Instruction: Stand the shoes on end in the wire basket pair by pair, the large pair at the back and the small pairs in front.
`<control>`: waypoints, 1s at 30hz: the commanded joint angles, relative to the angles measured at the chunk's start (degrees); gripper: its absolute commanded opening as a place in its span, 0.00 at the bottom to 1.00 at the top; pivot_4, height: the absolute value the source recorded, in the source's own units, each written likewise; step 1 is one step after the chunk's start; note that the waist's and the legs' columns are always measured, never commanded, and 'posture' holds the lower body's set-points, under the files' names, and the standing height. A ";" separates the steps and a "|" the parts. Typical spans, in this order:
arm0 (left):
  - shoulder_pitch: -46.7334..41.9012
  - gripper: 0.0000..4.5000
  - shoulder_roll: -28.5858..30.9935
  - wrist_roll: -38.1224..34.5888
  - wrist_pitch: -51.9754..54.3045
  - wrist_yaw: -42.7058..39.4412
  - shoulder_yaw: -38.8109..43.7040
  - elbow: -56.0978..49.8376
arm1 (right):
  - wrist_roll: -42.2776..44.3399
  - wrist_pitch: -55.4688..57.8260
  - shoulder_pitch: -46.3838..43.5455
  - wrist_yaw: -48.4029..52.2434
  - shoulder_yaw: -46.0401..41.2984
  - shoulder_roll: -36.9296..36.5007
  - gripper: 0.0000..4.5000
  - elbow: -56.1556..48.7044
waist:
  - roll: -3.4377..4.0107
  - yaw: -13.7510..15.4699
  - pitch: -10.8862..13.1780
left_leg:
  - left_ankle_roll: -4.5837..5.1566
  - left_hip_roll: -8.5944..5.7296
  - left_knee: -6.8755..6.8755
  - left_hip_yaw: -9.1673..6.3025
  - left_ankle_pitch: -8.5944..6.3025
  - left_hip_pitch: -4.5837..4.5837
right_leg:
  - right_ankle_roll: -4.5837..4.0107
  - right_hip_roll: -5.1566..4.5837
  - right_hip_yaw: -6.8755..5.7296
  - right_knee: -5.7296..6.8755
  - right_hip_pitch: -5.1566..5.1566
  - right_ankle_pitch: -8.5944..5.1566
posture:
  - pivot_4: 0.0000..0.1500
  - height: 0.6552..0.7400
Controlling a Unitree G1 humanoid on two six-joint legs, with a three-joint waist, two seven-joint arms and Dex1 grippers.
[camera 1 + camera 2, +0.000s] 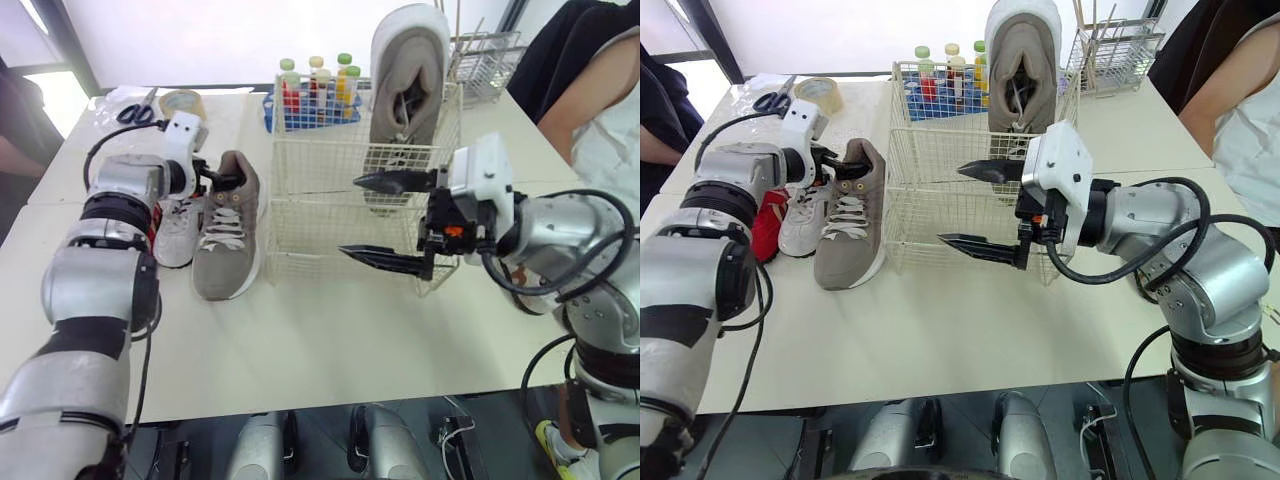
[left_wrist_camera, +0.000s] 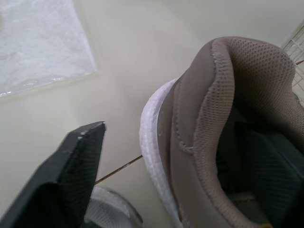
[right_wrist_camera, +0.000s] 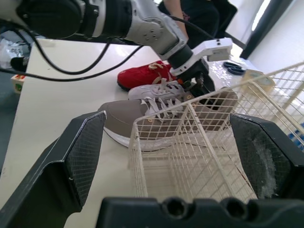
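One upright shoe (image 1: 408,75) stands on end at the back of the wire basket (image 1: 320,165), on the far side from the right gripper (image 1: 348,216), which is spread wide at the basket's near wall. The flat taupe shoe (image 1: 228,235) has its heel right at the left gripper (image 1: 228,180).

Left wrist cam: gripper's open. One finger (image 2: 71,180) sits outside the heel with bare table between, the other is down inside the collar.

Right wrist cam: both pads are wide apart with the basket corner between them. Past that are the taupe shoe, a white shoe (image 3: 156,90) and a red shoe (image 3: 142,76).
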 commanded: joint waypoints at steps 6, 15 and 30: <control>-1.13 0.01 0.15 -1.56 -1.55 4.25 5.69 -0.49 | 0.81 -1.65 -0.83 -1.48 -1.25 -0.64 1.00 -0.53 | 0.00 -0.07 0.00 | 0.00 0.01 0.00 -0.02 0.00 0.01 | 0.00 0.00 -0.01 0.03 0.00 0.00 | 1.00 1.00; -5.83 0.01 1.08 -8.75 -10.43 14.29 17.10 -9.79 | 1.13 -1.99 -0.26 -1.29 -2.20 -1.49 1.00 -0.14 | -0.24 0.21 0.14 | 0.01 -0.01 0.01 -0.05 0.00 -0.05 | 0.00 -0.01 -0.02 0.01 0.00 0.00 | 1.00 1.00; -9.33 0.01 -5.11 -11.08 -39.93 28.54 19.88 -39.35 | 4.63 -0.30 0.57 -1.68 -6.03 -4.50 1.00 0.55 | -0.42 0.61 0.21 | 0.03 -0.01 0.06 -0.08 -0.01 -0.04 | 0.04 -0.02 -0.05 -0.04 0.08 0.04 | 1.00 1.00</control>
